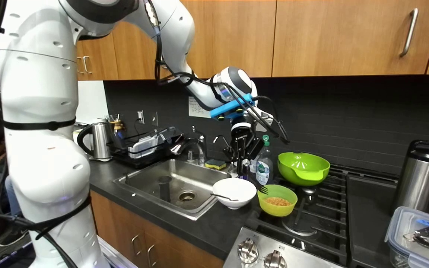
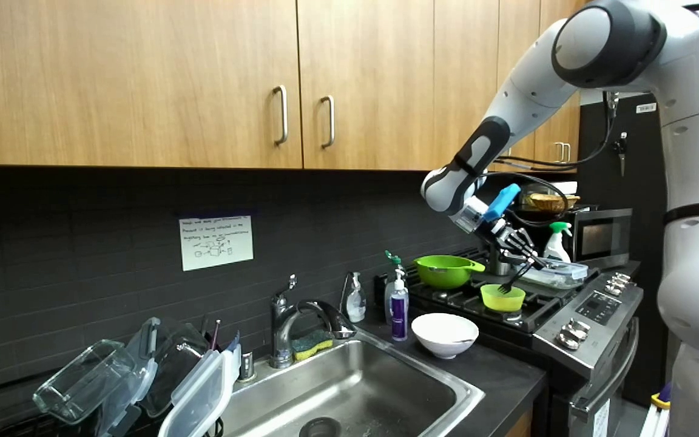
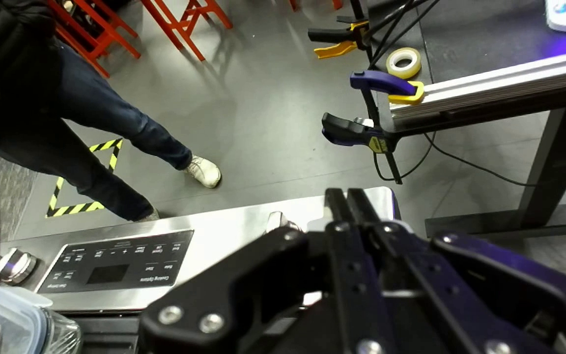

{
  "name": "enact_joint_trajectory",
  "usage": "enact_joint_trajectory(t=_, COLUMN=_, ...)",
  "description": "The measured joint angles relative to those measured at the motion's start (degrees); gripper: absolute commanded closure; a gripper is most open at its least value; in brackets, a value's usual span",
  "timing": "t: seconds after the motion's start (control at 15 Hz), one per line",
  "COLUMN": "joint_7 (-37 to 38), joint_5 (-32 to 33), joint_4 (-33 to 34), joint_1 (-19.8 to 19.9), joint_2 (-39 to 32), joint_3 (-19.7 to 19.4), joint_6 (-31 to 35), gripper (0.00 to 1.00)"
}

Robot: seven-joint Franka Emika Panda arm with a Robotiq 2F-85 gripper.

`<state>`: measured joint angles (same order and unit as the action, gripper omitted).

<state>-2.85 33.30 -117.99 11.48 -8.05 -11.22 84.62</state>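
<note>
Presently, the black gripper clenches a black fork, a round yellow-green bowl at four o'clock in an exterior view.

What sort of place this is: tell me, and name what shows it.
A kitchen, perhaps a shared one: the steel sink and the stove mark it as a kitchen, and the posted handwritten notice hints at several users.

Wooden cabinets hang above a dark, seemingly tiled backsplash.
</note>
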Motion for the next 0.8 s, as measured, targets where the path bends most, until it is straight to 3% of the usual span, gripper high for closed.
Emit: enact_joint_trajectory(t=0.8, joint_7=-1.1, joint_5=0.0, joint_4=6.0, joint_1=0.0, joint_2=-6.2, joint_3=0.0, joint_6=-3.0, gripper=0.99)
